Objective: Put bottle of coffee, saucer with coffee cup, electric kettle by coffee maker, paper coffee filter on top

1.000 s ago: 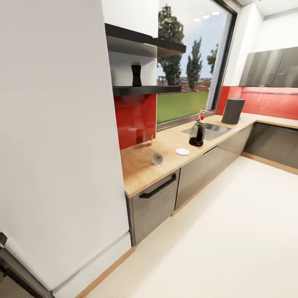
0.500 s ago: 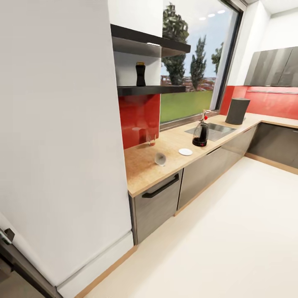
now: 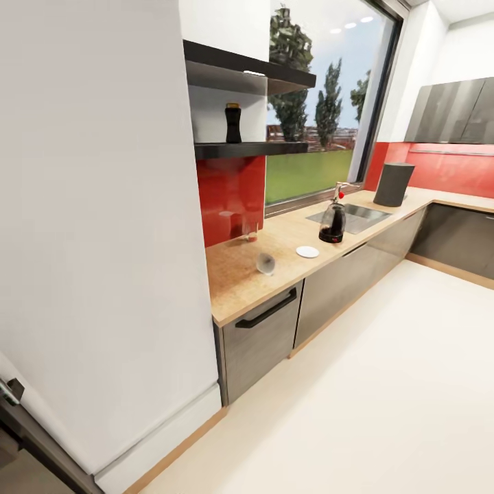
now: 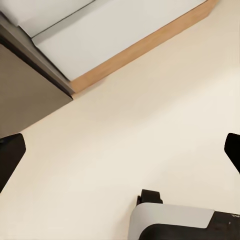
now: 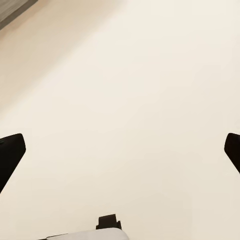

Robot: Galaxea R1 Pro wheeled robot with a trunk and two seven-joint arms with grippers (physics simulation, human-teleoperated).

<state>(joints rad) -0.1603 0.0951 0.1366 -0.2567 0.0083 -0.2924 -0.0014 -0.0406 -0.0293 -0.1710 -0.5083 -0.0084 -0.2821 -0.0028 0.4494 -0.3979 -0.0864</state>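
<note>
On the lower black shelf (image 3: 247, 148) stands the dark, yellow-capped bottle of coffee (image 3: 233, 123), while the left claw (image 4: 120, 150) and right claw (image 5: 120, 150) hang wide open, empty, above the floor (image 5: 130, 90).

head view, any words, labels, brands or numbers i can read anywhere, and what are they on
No text can be read in any view.
Bottle of coffee on the kitchen shelf: its label cannot be made out, too small and blurred.
Electric kettle on the kitchen countertop: a red mark at its base, no letters legible.
Coffee maker: plain dark side, no marking visible.
</note>
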